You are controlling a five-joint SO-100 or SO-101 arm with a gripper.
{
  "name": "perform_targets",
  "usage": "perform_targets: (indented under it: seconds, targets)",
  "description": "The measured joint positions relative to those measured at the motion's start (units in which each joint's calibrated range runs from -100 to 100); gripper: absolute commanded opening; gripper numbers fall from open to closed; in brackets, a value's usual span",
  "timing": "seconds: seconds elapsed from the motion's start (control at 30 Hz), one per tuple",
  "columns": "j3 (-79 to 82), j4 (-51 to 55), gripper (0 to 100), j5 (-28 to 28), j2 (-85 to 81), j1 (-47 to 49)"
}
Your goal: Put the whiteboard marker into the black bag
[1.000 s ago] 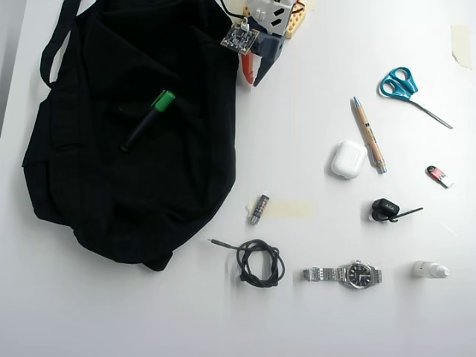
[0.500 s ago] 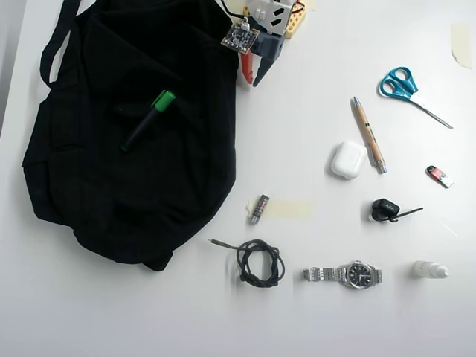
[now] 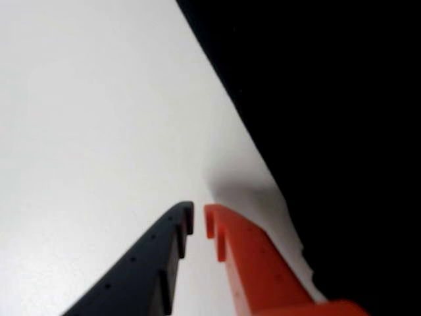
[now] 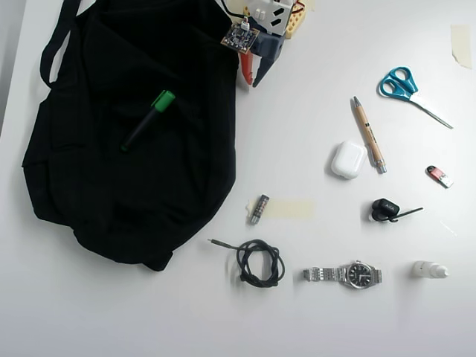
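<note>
Marker [image 4: 149, 119] looked pretty much delivered already: it lay on the black fabric of the bag [image 4: 111, 193], green cap pointing up and right in the overhead view, roughly in the bag's upper middle. Whether it was actually inside an opening or just resting on top I couldn't tell, black on black hides any folds. If it only sat on the surface, I'd say the tucking-in was what was left; otherwise the job seemed basically done.

The gripper [image 3: 198, 220] was down in the wrist view, dark finger [image 3: 151, 263] on the left and orange finger [image 3: 250, 263] on the right, tips nearly together with only a thin sliver of table [image 3: 79, 131] between them, and nothing in between. So: pinched closed, empty.

Farther out, the overhead view had the gripper [image 4: 250, 76] near the table's top edge, just off the bag's right rim, over bare table. The marker was well apart from it, down and to the left across the bag, no contact at all.
</note>
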State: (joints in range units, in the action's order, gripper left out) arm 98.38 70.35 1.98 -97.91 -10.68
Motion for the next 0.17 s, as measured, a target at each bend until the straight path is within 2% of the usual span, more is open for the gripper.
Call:
perform_targets:
  seconds: [0.17]
  targets:
    - [0.0,0.0,2,0.0,0.0,0.0]
